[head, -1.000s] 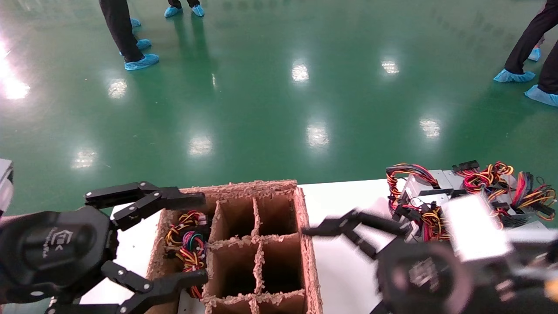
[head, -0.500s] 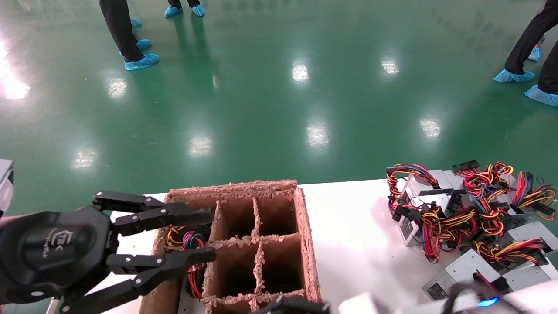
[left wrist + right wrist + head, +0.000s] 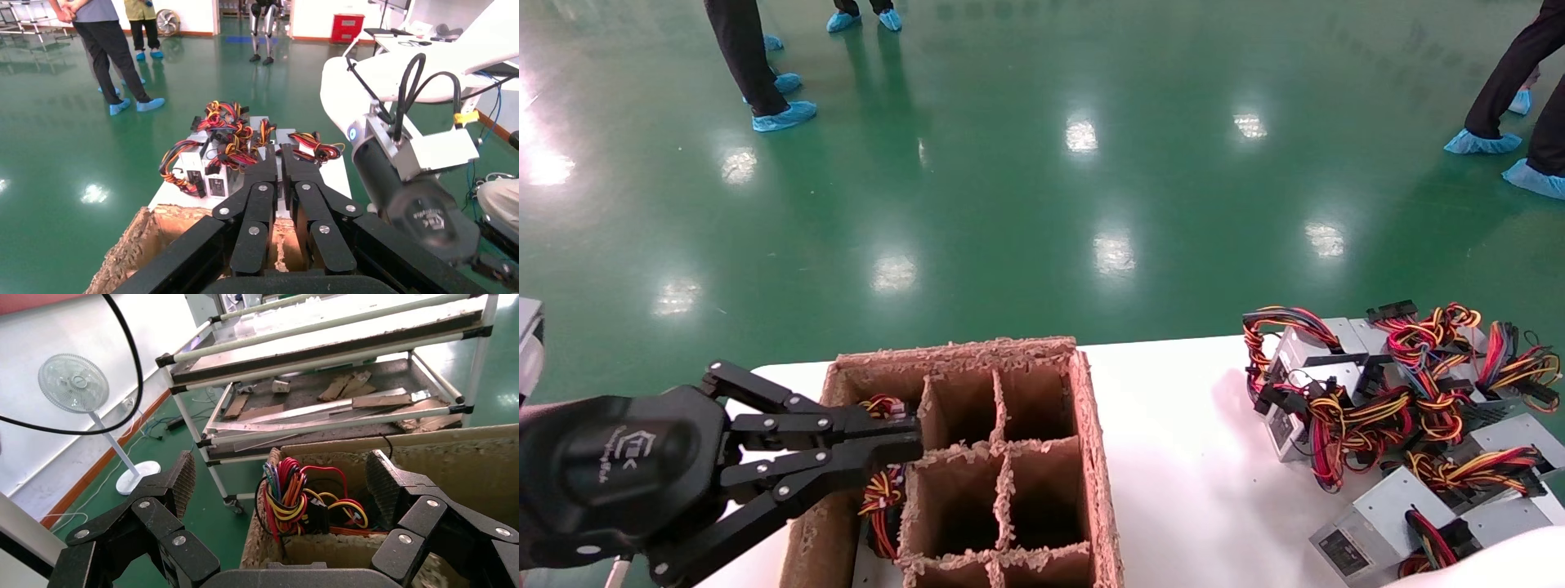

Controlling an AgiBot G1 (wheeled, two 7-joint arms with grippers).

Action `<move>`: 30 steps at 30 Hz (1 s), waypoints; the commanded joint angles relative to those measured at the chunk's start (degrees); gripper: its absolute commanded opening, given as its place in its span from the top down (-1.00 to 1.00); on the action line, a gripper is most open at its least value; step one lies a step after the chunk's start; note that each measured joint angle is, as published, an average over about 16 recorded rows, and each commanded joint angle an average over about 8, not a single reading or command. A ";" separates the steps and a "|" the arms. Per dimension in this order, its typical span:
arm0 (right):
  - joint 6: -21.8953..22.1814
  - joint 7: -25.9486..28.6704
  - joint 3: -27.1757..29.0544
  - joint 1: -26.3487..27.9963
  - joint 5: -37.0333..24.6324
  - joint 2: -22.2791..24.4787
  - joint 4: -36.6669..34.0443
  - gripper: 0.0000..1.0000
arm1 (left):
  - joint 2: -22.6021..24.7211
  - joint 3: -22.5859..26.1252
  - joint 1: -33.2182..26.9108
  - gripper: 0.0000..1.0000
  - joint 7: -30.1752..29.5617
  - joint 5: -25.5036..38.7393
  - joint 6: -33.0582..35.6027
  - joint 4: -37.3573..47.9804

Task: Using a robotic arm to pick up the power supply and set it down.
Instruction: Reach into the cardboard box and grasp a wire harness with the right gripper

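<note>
One power supply sits in the back-left cell of the brown cardboard box [image 3: 1091, 457]; only its coloured cable bundle [image 3: 883, 482] [image 3: 287, 490] shows. My left gripper [image 3: 913, 443] [image 3: 276, 153] hovers over that cell, shut with nothing between its fingers. More silver power supplies [image 3: 1377, 384] [image 3: 208, 165] with red, yellow and black cables lie in a heap on the white table's right side. My right gripper [image 3: 281, 484] is open, with the cable bundle seen between its ribbed pads [image 3: 182, 478]. In the head view only a white piece of the right arm [image 3: 1483, 567] shows at the bottom right.
The box has several cells divided by cardboard walls; the others look dark and empty. White table [image 3: 1189, 441] lies between box and heap. People in blue shoe covers [image 3: 784, 114] stand on the green floor. A metal rack [image 3: 343, 373] and a fan [image 3: 73, 386] stand beyond the box.
My left gripper has gone from wide open to shut above the box's left cell. The right gripper has moved down out of the head view past the bottom edge.
</note>
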 commanded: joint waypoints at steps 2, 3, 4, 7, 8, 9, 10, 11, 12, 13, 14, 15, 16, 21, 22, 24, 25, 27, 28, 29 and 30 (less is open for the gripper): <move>0.88 0.05 -0.86 -0.23 -1.20 -1.24 -0.08 0.55 | 0.00 0.00 0.00 1.00 0.00 0.00 0.00 0.00; 1.11 0.08 -1.09 -0.22 -1.60 -1.55 -0.11 0.76 | 0.00 0.00 0.00 1.00 0.00 0.00 0.00 0.00; 1.31 0.10 -1.31 -0.21 -1.99 -1.83 -0.14 0.93 | 0.00 0.00 0.00 1.00 0.00 0.00 0.00 0.00; 1.73 0.11 -1.98 -0.17 -3.23 -2.49 -0.28 1.00 | 0.00 0.00 0.00 1.00 0.00 0.00 0.00 0.00; 1.82 0.09 -2.18 -0.16 -3.61 -2.64 -0.34 1.00 | 0.00 0.00 0.00 1.00 0.00 0.00 0.00 0.00; 1.90 0.07 -2.34 -0.16 -3.93 -2.76 -0.39 1.00 | 0.00 0.00 0.00 1.00 0.00 0.00 0.00 0.00; 1.95 0.05 -2.47 -0.17 -4.19 -2.82 -0.45 1.00 | 0.00 0.00 0.00 1.00 0.00 0.00 0.00 0.00; 1.99 0.02 -2.57 -0.20 -4.40 -2.84 -0.52 1.00 | 0.00 0.00 0.00 1.00 0.00 0.00 0.00 0.00; 2.02 -0.01 -2.63 -0.22 -4.55 -2.83 -0.58 1.00 | 0.00 0.00 0.00 1.00 0.00 0.00 0.00 0.00; 2.05 -0.03 -2.67 -0.26 -4.65 -2.80 -0.64 1.00 | 0.00 0.00 0.00 1.00 0.00 0.00 0.00 0.00; 2.08 -0.05 -2.68 -0.31 -4.72 -2.74 -0.71 1.00 | 0.00 0.00 0.00 1.00 0.00 0.00 0.00 0.00; 2.12 -0.08 -2.69 -0.36 -4.76 -2.69 -0.78 1.00 | 0.00 0.00 0.00 1.00 0.00 0.00 0.00 0.00; 2.15 -0.10 -2.68 -0.43 -4.78 -2.63 -0.86 1.00 | 0.00 0.00 0.00 1.00 0.00 0.00 0.00 0.00; 2.43 -0.26 -2.56 -0.81 -4.65 -2.49 -1.27 1.00 | 0.00 0.00 0.00 1.00 0.00 0.00 0.00 0.00; 2.48 -0.30 -2.52 -0.87 -4.61 -2.48 -1.34 1.00 | 0.00 0.00 0.00 1.00 0.00 0.00 0.00 0.00; 2.57 -0.40 -2.46 -0.96 -4.55 -2.46 -1.46 1.00 | 0.00 0.00 0.00 1.00 0.00 0.00 0.00 0.00; 2.60 -0.45 -2.44 -0.99 -4.53 -2.44 -1.51 1.00 | 0.00 0.00 0.00 1.00 0.00 0.00 0.00 0.00; 2.63 -0.57 -2.41 -1.04 -4.54 -2.38 -1.59 1.00 | 0.00 0.00 0.00 1.00 0.00 0.00 0.00 0.00; 2.63 -0.63 -2.39 -1.07 -4.56 -2.35 -1.63 1.00 | 0.00 0.01 0.00 1.00 0.00 0.00 0.00 0.00; 2.62 -0.69 -2.39 -1.09 -4.57 -2.31 -1.66 1.00 | 0.00 0.01 0.00 1.00 0.00 0.00 0.00 0.00; 2.60 -0.76 -2.38 -1.13 -4.59 -2.26 -1.68 1.00 | 0.00 0.01 0.00 1.00 0.00 0.00 0.00 0.00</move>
